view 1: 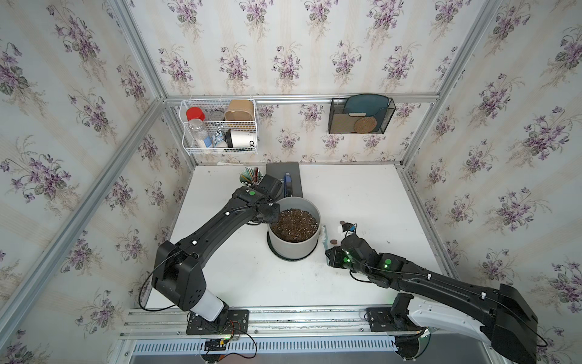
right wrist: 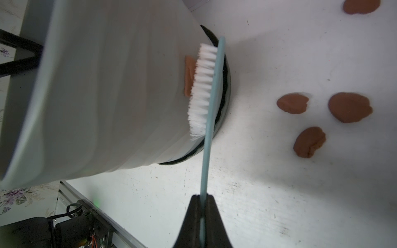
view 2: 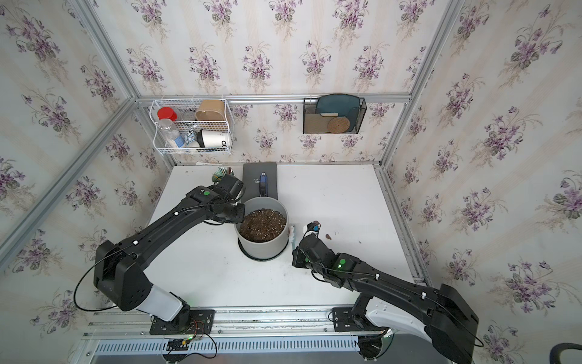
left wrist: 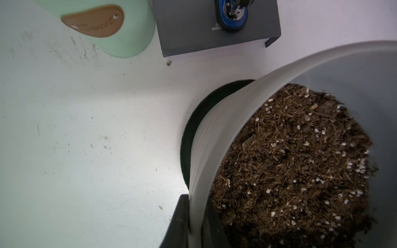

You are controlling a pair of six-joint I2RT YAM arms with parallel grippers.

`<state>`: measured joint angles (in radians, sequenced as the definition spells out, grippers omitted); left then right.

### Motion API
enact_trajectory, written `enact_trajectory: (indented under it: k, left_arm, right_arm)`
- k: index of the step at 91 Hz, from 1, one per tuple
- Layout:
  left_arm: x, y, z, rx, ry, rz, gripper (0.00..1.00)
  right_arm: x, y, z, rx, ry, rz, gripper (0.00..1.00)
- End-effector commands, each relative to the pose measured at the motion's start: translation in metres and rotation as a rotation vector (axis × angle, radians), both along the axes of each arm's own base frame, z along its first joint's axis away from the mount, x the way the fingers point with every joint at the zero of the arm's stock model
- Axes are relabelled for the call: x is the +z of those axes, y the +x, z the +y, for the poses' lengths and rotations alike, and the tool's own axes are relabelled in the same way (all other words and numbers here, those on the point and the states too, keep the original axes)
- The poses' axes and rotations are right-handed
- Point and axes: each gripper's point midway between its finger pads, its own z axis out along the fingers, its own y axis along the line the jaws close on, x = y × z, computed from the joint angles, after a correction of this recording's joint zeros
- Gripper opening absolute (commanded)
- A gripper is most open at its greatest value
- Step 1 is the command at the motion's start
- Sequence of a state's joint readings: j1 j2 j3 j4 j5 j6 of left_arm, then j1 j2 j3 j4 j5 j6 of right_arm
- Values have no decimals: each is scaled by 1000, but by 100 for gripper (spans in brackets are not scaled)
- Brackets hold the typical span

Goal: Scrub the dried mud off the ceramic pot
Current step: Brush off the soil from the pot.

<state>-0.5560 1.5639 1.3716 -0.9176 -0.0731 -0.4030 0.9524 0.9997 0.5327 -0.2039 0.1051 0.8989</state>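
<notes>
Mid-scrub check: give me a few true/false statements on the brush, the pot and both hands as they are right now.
1. The right hand is shut on the brush handle. True.
2. The bristles point away from the ceramic pot. False: they lie against its outer wall, over a patch of dried mud.
3. The left hand clamps the pot's rim, one finger inside, one outside. True.
4. The pot has nothing under it. False: it sits on a black saucer.
5. All the mud is on the pot. False: several blobs lie on the table.
</notes>
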Motion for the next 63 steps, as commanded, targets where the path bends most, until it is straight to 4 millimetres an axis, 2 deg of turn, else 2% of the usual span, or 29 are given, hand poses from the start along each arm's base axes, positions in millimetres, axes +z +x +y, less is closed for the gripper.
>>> enact_trajectory:
  k: [1,14,28,37,49,56,63]
  left_arm:
    - [2,0,-16,-13,-81,8,0]
    - [1,-1,-14,-11,-76,5,0]
    - [-1,-2,-13,-10,-67,7,0]
    - [-1,-3,-12,-7,-68,6,0]
    - [0,-3,-11,-9,-69,4,0]
    - [0,-3,-12,-10,-70,-1,0]
    - [0,-3,-10,-9,-67,1,0]
  right_arm:
    - [10,8,-8,-41,-1,-43,0]
    - [9,10,-26,-85,-68,-47,0]
    - [15,12,-40,-116,-89,-65,0]
    - [12,13,-48,-127,-117,-59,0]
    - [0,16,-58,-142,-178,-45,0]
    - [-19,19,-70,-161,-273,17,0]
    - [-27,22,-78,-175,-368,54,0]
